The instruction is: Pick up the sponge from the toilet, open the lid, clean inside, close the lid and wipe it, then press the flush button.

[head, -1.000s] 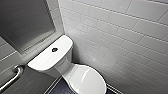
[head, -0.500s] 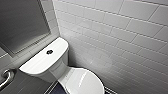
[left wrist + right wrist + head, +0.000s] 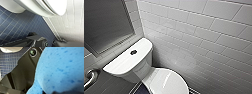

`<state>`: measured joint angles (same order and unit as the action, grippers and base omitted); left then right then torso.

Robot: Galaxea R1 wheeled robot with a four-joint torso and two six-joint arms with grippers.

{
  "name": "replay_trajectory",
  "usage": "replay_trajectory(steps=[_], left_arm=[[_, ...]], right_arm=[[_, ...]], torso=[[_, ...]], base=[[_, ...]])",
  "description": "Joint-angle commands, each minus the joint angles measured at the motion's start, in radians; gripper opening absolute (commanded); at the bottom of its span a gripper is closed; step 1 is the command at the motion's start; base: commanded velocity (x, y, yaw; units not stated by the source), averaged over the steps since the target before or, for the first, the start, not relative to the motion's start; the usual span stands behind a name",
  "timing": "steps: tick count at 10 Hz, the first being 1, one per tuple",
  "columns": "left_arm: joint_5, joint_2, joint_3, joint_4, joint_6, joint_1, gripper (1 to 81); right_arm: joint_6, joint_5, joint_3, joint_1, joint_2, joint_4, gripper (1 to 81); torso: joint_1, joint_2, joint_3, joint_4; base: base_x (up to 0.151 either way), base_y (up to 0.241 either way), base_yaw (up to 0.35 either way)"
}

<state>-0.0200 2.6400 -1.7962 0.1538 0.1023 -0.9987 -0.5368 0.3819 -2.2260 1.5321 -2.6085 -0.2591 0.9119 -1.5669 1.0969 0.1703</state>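
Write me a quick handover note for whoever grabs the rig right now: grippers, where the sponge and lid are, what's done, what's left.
Right gripper: shut on the sponge, carried off the toilet, above the floor.
Left gripper: state unreadable; its wrist camera sits low by the bowl, over the blue floor tiles.
Toilet: the lid is down; the flush button is on the tank top, with nothing touching it.
Done: sponge picked up.
Left: a lowered lid doesn't show whether the inside was cleaned. Check that first, then wipe the lid and press the button.
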Motion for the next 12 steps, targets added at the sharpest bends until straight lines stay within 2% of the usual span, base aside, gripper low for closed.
replay_trajectory(steps=[1,2,3,4,6,7,8,9,10,11,12], left_arm=[[0.074,0.06,-0.028,0.009,-0.004,0.108,81.1],[0.129,0.092,-0.061,0.007,-0.003,0.125,81.1],[0.143,0.12,-0.068,0.004,-0.003,0.14,81.1],[0.144,0.149,-0.088,0.004,-0.003,0.154,81.1],[0.192,0.184,-0.114,0.001,-0.003,0.168,81.1],[0.192,0.183,-0.114,0.004,-0.003,0.171,81.1],[0.192,0.175,-0.106,0.007,-0.003,0.174,81.1],[0.19,0.164,-0.083,0.007,-0.003,0.174,81.1],[0.19,0.16,-0.072,0.007,-0.003,0.177,81.1],[0.19,0.158,-0.063,0.007,-0.003,0.185,81.1],[0.187,0.163,-0.049,0.009,-0.003,0.194,81.1]], right_arm=[[-0.006,-0.052,-0.033,0.001,0.009,-0.02,1.0],[-0.008,-0.09,-0.061,0.007,-0.004,-0.018,1.0],[0.001,-0.146,-0.079,0.045,-0.023,-0.019,1.0],[0.003,-0.146,-0.107,0.081,-0.044,-0.025,1.0],[0.0,-0.156,-0.153,0.116,-0.07,-0.071,1.0],[0.02,-0.146,-0.156,0.148,-0.076,-0.052,1.0],[0.078,-0.146,-0.173,0.162,-0.093,-0.004,1.0],[0.215,-0.155,-0.194,0.168,-0.113,0.117,1.0],[0.374,-0.169,-0.19,0.168,-0.124,0.264,1.0],[0.415,-0.198,-0.181,0.164,-0.116,0.284,1.0],[0.427,-0.198,-0.178,0.15,-0.109,0.221,1.0]], torso=[[0.0,0.0,0.0,0.0],[0.0,0.0,0.0,0.0],[0.0,0.0,0.0,0.0],[0.0,0.0,0.0,0.0],[0.0,0.0,0.0,0.0],[0.0,0.0,0.0,0.0],[0.0,0.0,0.0,0.0],[0.0,0.0,0.0,0.0],[0.0,0.0,0.0,0.0],[0.0,0.0,0.0,0.0],[0.0,0.0,0.0,0.0]], base=[[0.0,0.0,0.0],[0.0,0.0,0.0],[0.0,0.0,0.0],[0.0,0.0,0.0],[0.0,0.0,0.0],[0.0,0.0,0.0],[0.0,0.0,0.0],[0.0,0.0,0.0],[0.0,0.0,0.0],[0.0,0.0,0.0],[0.0,0.0,0.0]])
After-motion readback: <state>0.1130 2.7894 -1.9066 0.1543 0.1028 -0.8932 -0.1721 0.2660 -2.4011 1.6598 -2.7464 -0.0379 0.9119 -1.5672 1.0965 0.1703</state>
